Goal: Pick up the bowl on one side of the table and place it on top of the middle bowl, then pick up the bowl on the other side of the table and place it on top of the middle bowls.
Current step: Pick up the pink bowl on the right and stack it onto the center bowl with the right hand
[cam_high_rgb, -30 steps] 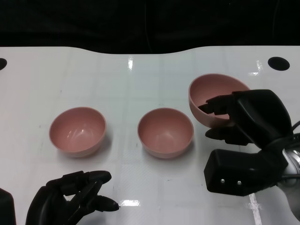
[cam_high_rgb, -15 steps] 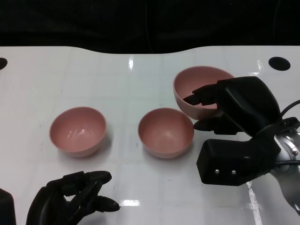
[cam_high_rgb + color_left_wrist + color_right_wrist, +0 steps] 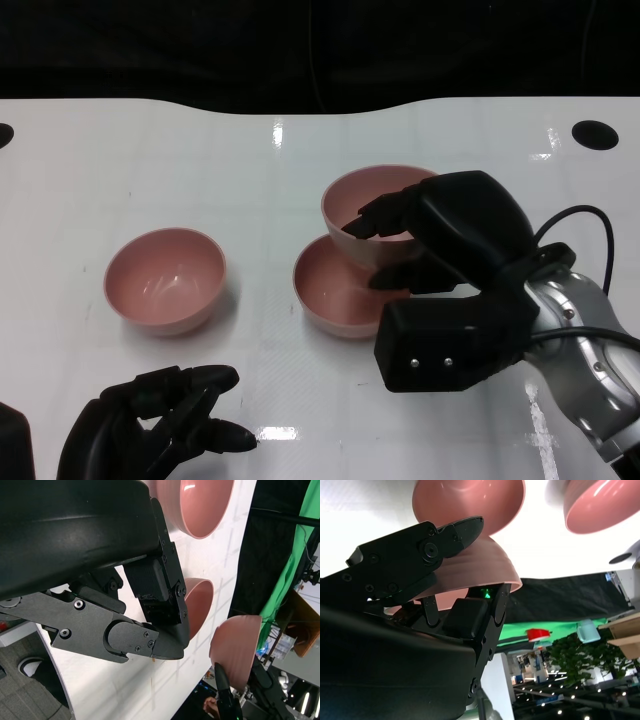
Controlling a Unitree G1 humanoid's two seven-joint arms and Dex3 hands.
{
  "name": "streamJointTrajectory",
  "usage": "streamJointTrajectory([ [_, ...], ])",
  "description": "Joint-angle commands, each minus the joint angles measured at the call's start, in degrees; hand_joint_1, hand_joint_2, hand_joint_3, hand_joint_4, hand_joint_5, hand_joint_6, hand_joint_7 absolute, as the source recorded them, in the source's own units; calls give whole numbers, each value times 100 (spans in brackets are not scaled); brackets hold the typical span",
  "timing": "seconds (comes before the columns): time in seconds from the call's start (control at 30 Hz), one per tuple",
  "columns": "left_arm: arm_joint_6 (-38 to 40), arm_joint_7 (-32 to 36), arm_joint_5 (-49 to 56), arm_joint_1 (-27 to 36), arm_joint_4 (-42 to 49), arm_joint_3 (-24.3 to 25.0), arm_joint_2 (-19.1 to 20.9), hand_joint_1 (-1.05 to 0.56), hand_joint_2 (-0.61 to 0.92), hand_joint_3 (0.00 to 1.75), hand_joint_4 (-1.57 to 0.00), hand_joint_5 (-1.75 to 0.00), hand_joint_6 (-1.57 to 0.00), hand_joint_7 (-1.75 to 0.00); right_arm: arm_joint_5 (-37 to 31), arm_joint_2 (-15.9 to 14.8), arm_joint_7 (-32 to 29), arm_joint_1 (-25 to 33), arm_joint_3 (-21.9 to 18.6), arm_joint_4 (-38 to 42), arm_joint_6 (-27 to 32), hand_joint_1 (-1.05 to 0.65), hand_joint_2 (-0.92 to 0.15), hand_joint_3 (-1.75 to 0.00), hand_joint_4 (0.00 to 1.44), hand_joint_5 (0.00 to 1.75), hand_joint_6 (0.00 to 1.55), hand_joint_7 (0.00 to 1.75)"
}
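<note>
My right hand grips the pink bowl by its rim, lifted and tilted above the middle bowl; the left bowl sits on the white table; my left hand hovers empty, fingers loosely curled.

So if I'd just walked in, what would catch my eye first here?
Probably the big black right hand on the right, holding a pink bowl by its rim in the air just above the middle bowl. Next, the third pink bowl sitting alone on the left of the glossy white table. The left hand rests low at the near edge, holding nothing.
</note>
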Motion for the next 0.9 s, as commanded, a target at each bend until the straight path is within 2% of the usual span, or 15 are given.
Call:
streamJointTrajectory([
  [0.03,31,65,-31,41,-104,28,63,-52,92,10,-109,-76,-133,-6,-15,60,-74,-218,53,186,-39,-28,-86,-1,86,161,115,0],
  [0.4,38,62,-41,62,-132,25,42,-53,92,9,-111,-73,-134,-5,-56,194,-220,-447,233,882,-193,-27,-86,0,87,166,116,0],
  [0.53,2,62,-2,73,-141,7,44,-53,92,9,-111,-72,-134,-5,-81,247,-194,-490,284,1016,-159,-27,-88,-1,86,163,114,0],
  [0.6,24,87,3,80,-164,4,41,-54,92,10,-111,-72,-135,-5,-88,272,-172,-524,319,1088,-162,-28,-90,-1,84,167,113,0],
  [0.9,91,89,-31,82,-182,22,40,-54,92,9,-112,-70,-135,-4,-51,415,-595,-643,388,1601,-569,-27,-88,0,86,171,114,1],
])
